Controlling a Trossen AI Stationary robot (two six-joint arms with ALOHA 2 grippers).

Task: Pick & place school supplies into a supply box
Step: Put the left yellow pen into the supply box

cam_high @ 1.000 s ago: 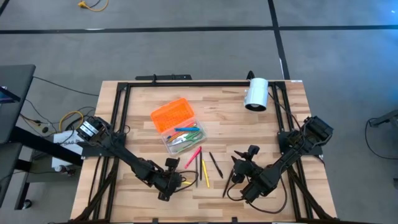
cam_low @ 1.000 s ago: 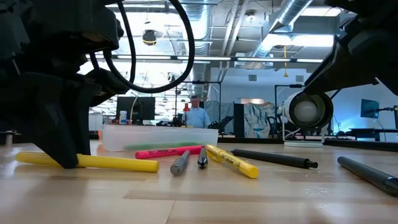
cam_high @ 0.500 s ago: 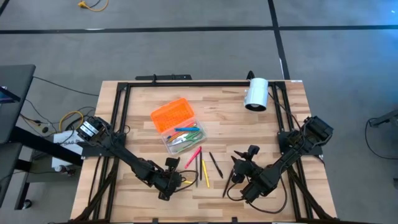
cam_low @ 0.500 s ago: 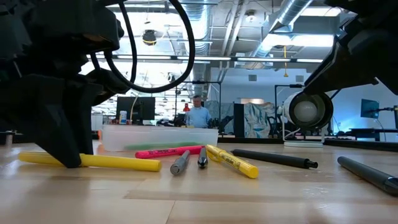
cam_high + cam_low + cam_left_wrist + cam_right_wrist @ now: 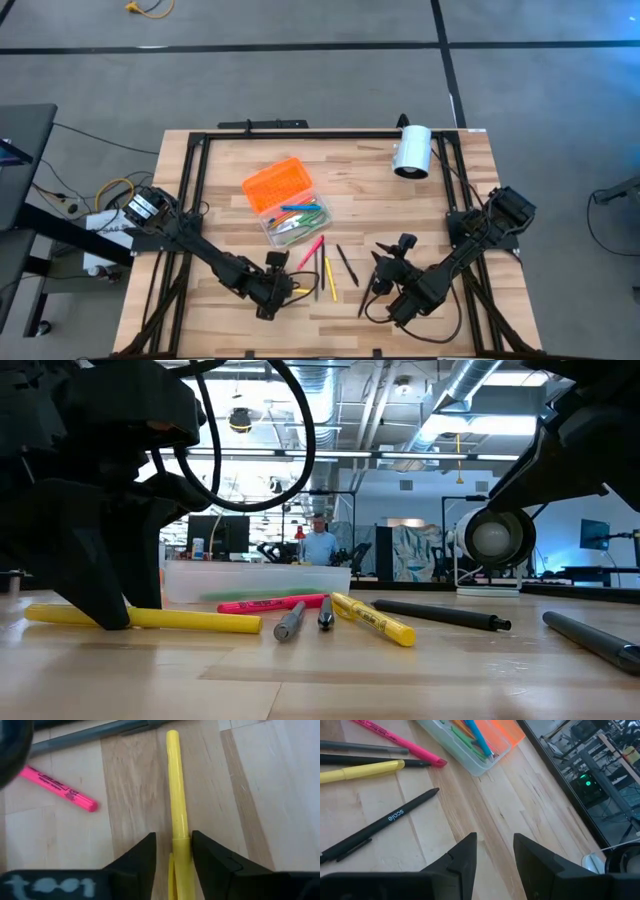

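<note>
The supply box's clear base (image 5: 295, 222) lies at mid-table with green-handled scissors (image 5: 290, 230) and coloured pens in it; its orange lid (image 5: 275, 185) lies beside it, toward the far left. Near the front lie a pink marker (image 5: 311, 250), a yellow highlighter (image 5: 329, 277), a black pen (image 5: 347, 265) and a long yellow pen (image 5: 176, 785). My left gripper (image 5: 174, 842) is open, down at the table, its fingers either side of the yellow pen. My right gripper (image 5: 495, 845) hangs open over bare wood right of the pens. My left gripper's fingers stand astride the yellow pen near its middle, slanting down from above, pointing along the pen. A gap shows beside one finger; the other finger (image 5: 210, 857) lies right against the pen's side, and I cannot tell whether it touches. The pen lies flat on the table.
A white cylinder (image 5: 411, 151) lies at the far right of the table. Another dark pen (image 5: 595, 638) lies near my right gripper. A black frame (image 5: 300, 135) runs along the table's edges. A person (image 5: 320, 545) sits far off in the room behind.
In the low view the dark mass of my left gripper has spread a little over the yellow pen. The pen still lies on the table. Neither arm has travelled.
</note>
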